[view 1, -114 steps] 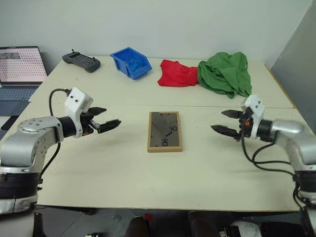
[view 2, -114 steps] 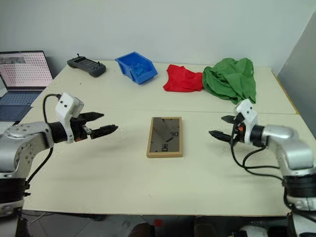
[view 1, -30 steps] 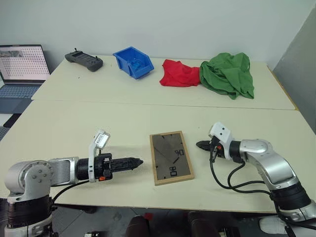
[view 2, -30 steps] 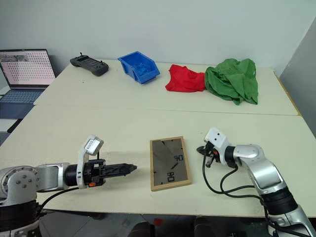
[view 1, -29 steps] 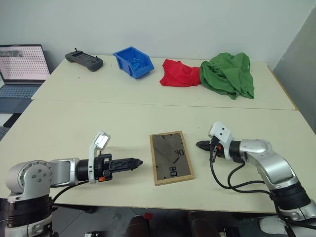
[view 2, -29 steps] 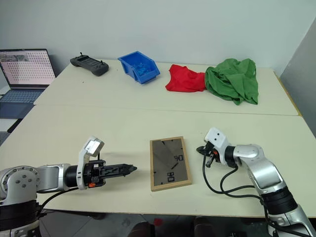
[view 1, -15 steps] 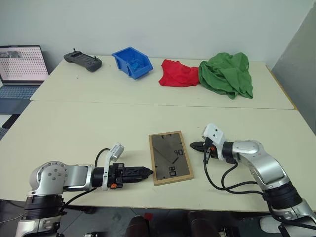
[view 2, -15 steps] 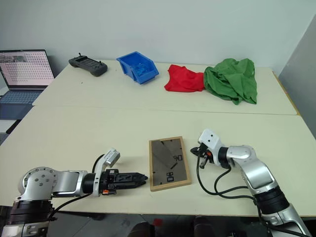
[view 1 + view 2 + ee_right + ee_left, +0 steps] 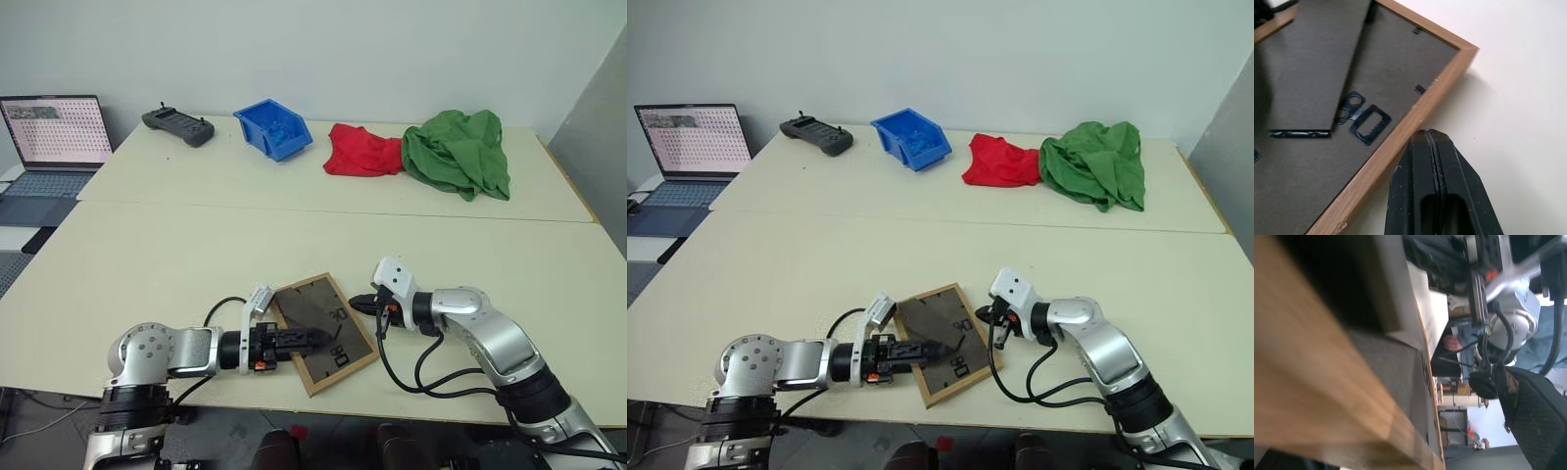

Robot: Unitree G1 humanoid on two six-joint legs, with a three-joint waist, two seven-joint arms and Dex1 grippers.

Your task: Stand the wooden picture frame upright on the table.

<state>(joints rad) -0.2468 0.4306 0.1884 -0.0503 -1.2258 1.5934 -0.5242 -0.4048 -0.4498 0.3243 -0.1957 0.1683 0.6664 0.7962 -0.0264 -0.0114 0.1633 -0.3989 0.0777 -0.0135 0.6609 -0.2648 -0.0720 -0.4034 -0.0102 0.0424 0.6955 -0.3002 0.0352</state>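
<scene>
Left hand [image 9: 299, 340]: fingers standing apart, reaching in low from the frame's left side, tips over the dark back panel; whether they are gripping the near-left rail cannot be told. Right hand [image 9: 361, 305]: fingers pressed together, empty, tip resting just beside the frame's right rail, as the right wrist view is showing.

Desk [image 9: 196, 245]: cream top, carrying everything, seam running across the middle.

Wooden picture frame [image 9: 328, 315]: lying back-up near the desk's front edge, between the two hands, skewed so its long axis is running from far-left to near-right. Left hand is nearer and already at it; right hand is bracing from the opposite side. Judgement: the coming lift is turning on the left edge rising while the right rail is being held against sliding.

Fold-out stand [image 9: 1308, 68]: lying flat on the back panel, not yet opened.

Hanger clip [image 9: 1370, 124]: small black sawtooth fitting on the panel.

Writing: none legible; the dark marks on the back panel are fittings, not text.
</scene>
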